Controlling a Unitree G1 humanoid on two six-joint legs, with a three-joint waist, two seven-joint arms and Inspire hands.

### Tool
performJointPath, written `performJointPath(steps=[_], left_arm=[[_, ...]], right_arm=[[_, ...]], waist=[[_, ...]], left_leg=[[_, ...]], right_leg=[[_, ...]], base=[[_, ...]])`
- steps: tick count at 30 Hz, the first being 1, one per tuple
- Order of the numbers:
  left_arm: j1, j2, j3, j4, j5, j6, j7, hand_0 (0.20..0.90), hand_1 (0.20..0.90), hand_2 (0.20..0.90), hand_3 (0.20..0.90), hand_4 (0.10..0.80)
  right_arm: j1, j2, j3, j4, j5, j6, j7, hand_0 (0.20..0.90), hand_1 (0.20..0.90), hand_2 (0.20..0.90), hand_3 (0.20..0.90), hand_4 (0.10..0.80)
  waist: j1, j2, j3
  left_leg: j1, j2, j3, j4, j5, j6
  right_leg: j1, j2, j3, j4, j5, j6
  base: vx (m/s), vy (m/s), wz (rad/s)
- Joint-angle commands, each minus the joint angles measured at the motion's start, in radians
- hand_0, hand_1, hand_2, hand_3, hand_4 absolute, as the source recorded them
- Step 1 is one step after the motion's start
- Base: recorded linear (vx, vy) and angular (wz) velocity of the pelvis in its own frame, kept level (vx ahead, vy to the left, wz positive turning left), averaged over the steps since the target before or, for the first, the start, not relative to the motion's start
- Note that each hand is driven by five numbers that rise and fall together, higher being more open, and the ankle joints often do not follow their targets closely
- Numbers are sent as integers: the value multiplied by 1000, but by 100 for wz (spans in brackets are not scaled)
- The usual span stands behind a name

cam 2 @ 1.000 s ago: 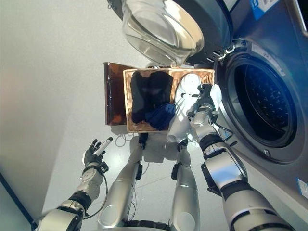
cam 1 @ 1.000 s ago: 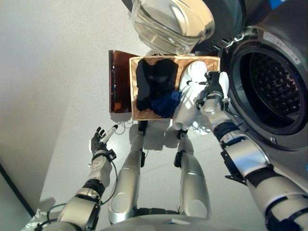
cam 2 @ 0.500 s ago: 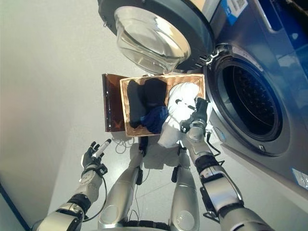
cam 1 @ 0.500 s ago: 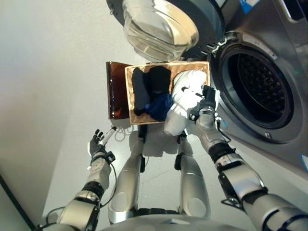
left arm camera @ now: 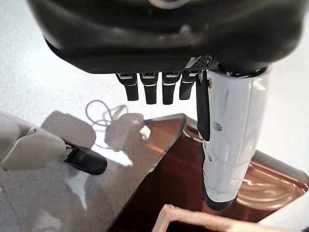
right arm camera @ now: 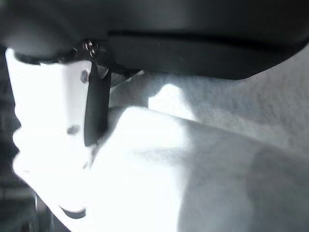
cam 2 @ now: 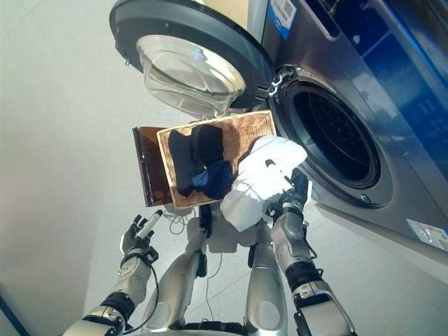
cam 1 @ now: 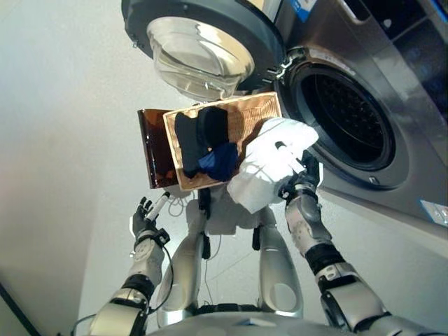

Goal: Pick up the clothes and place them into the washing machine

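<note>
White garment (cam 1: 269, 161) clutched in right hand (cam 1: 302, 183).

My feed: bright uneven light; glare on glass door (cam 1: 199, 59); white garment (right arm camera: 145, 169) blown out, blurred in right wrist view; drum (cam 1: 343, 119) interior dark.

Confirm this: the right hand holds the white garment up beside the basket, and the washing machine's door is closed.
Not quite. The door stands open, swung out above the basket, as the right eye view shows; the drum is exposed. The rest holds: the right hand grips the white garment beside the basket.
</note>
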State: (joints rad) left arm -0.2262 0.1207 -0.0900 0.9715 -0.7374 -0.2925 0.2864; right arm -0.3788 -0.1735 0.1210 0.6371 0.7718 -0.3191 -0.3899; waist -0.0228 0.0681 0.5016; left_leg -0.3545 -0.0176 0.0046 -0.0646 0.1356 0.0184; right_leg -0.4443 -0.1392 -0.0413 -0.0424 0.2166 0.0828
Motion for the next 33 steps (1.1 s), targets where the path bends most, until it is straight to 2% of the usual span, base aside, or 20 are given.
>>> performJointPath(steps=[1,16,33], left_arm=[[66,8,-4,28,-22,-57,6,900,900,900,900,800],[67,-2,-36,66,-39,-60,-21,900,900,900,900,800],[58,0,-76,60,-38,-66,-41,900,900,900,900,800]], right_arm=[[-22,23,-51,-97,93,-163,47,200,200,200,200,300],[-248,29,-164,27,279,-251,30,200,200,200,200,300],[-437,-113,-301,136,332,-311,-51,200,200,200,200,300]], waist=[[-4,33,-83],[26,93,-96],[44,157,-98]], left_leg=[[2,-1,-15,45,-71,-43],[19,-7,-6,5,-66,-52],[5,-18,-14,-20,-51,-74]], right_leg=[[47,-49,-14,101,-114,60],[46,-57,-14,89,-123,58],[33,-67,-26,92,-131,58]], base=[[48,5,-3],[3,0,0],[-1,-3,1]])
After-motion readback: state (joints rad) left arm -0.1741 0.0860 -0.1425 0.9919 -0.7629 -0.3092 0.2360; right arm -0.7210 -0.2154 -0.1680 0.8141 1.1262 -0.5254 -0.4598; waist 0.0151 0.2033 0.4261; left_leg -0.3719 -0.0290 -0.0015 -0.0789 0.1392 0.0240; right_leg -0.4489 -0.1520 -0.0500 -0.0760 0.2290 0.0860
